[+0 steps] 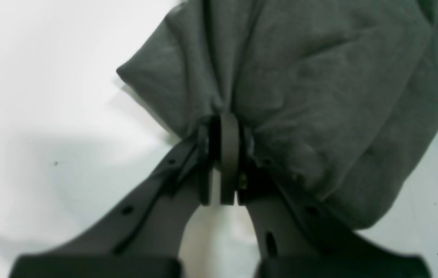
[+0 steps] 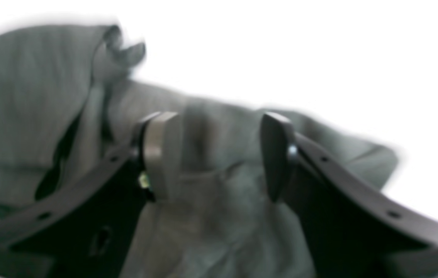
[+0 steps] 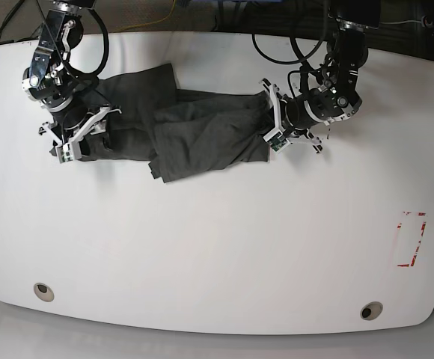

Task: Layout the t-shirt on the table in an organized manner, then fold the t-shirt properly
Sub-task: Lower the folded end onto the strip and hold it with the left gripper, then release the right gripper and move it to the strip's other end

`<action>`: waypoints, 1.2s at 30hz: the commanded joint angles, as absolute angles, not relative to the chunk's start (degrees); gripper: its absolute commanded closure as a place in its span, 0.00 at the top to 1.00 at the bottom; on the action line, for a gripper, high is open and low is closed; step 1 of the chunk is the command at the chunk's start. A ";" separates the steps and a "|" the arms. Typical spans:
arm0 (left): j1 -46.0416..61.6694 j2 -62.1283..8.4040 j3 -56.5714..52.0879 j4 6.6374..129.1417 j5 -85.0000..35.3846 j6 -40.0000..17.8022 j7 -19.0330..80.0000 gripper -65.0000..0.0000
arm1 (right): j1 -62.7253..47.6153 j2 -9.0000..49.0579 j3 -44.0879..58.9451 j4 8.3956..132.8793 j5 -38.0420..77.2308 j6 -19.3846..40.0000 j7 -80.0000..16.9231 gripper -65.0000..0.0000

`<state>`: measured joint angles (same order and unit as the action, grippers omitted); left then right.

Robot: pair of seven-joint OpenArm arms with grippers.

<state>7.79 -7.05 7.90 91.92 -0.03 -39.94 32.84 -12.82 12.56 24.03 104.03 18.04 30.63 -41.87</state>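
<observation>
**Inspector A:** We find the t-shirt [image 3: 179,131] lying crumpled and stretched sideways across the far part of the table [image 3: 217,254], between the two arms.

**Inspector B:** Agreed. We see the left gripper [image 1: 224,154] with its jaws together, pinching a bunched fold of the grey cloth.

**Inspector A:** And the right gripper [image 2: 219,154]?

**Inspector B:** Its jaws stand apart, with fabric lying between them. The right wrist view is blurred; we cannot tell whether either pad touches the cloth.
</observation>
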 commanded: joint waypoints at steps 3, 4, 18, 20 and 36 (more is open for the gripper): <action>7.69 -7.34 7.69 92.18 0.75 -40.00 33.71 0.04 | -10.77 12.53 27.38 108.35 18.86 30.81 -44.18 0.58; 7.69 -7.43 7.69 92.09 0.75 -40.00 33.71 0.04 | -10.07 11.65 28.88 108.44 19.38 30.90 -45.23 0.60; 7.69 -8.48 7.69 91.91 0.75 -40.00 33.71 0.04 | -3.30 13.85 48.57 100.97 36.00 30.99 -59.65 0.91; 7.69 -8.48 7.69 91.91 0.75 -40.00 33.71 0.04 | -3.30 14.90 50.15 98.15 39.78 30.99 -61.14 0.93; 7.60 -8.48 7.69 91.91 0.75 -40.00 33.71 0.04 | -5.05 22.90 54.11 78.46 56.66 33.71 -63.25 0.93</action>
